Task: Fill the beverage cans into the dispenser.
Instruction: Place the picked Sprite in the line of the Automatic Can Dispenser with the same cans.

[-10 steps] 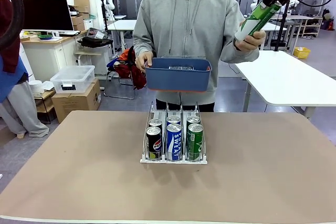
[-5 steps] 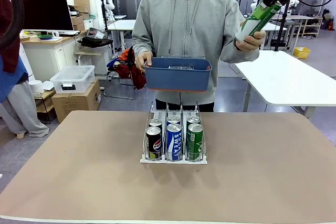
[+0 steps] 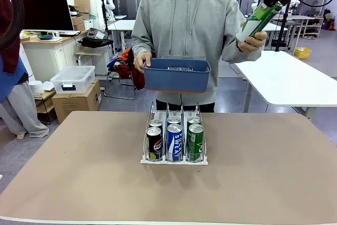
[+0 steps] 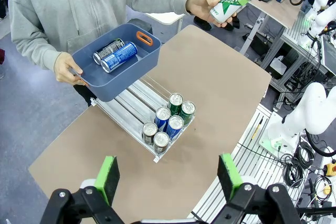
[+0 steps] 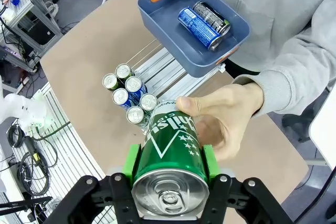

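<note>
Mid-handover, the right gripper (image 5: 170, 163) clamped a slim green metal can (image 5: 170, 129), the person's hand (image 5: 220, 116) just beyond; next likely needed lowering it into the clear wire-laned dispenser (image 5: 168, 77).

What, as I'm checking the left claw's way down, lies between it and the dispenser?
Nothing: the left wrist view shows bare table between the open left claw and the dispenser.
</note>
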Robot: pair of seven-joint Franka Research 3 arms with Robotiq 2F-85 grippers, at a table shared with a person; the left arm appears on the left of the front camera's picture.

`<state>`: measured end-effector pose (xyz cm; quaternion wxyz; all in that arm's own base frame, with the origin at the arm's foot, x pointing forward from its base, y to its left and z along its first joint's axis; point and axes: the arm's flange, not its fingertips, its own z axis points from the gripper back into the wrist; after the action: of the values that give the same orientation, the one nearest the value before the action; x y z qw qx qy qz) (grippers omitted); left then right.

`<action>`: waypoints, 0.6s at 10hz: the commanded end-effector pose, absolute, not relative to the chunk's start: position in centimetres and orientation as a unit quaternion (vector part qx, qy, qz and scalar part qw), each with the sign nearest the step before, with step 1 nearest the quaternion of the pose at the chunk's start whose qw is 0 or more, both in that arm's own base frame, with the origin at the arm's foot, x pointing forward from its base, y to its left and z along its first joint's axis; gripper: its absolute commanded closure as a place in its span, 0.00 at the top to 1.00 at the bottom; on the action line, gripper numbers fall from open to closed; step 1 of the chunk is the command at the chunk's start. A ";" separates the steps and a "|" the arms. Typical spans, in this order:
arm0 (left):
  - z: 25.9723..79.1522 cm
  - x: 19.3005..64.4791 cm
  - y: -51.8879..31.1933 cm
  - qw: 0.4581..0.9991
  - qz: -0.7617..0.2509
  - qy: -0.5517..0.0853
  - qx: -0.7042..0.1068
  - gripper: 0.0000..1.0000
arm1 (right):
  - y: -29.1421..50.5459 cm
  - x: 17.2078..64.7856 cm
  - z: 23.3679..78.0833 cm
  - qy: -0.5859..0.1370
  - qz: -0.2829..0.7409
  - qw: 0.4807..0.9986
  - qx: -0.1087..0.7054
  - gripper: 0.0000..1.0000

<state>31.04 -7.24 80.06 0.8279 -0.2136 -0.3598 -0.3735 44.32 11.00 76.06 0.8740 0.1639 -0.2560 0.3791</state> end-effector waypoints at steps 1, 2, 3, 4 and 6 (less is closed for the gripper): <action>79.8 31.1 -7.1 0.829 -0.372 -0.358 -0.214 1.00 | 11.0 44.2 76.2 -0.258 0.381 0.874 0.158 0.39; 79.8 31.1 -7.1 0.829 -0.372 -0.358 -0.214 1.00 | 11.0 44.2 76.2 -0.258 0.381 0.874 0.158 0.39; 79.8 31.1 -7.1 0.829 -0.372 -0.358 -0.214 1.00 | 11.0 44.2 76.2 -0.258 0.381 0.874 0.158 0.39; 79.8 31.1 -7.1 0.829 -0.372 -0.358 -0.214 1.00 | 11.0 44.2 76.2 -0.258 0.381 0.874 0.158 0.39; 79.8 31.1 -7.1 0.829 -0.372 -0.358 -0.214 1.00 | 11.0 44.2 76.2 -0.258 0.381 0.874 0.158 0.39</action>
<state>31.04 -7.24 80.06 0.8279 -0.2136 -0.3598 -0.3735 44.32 11.00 76.05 0.8741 0.1638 -0.2559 0.3791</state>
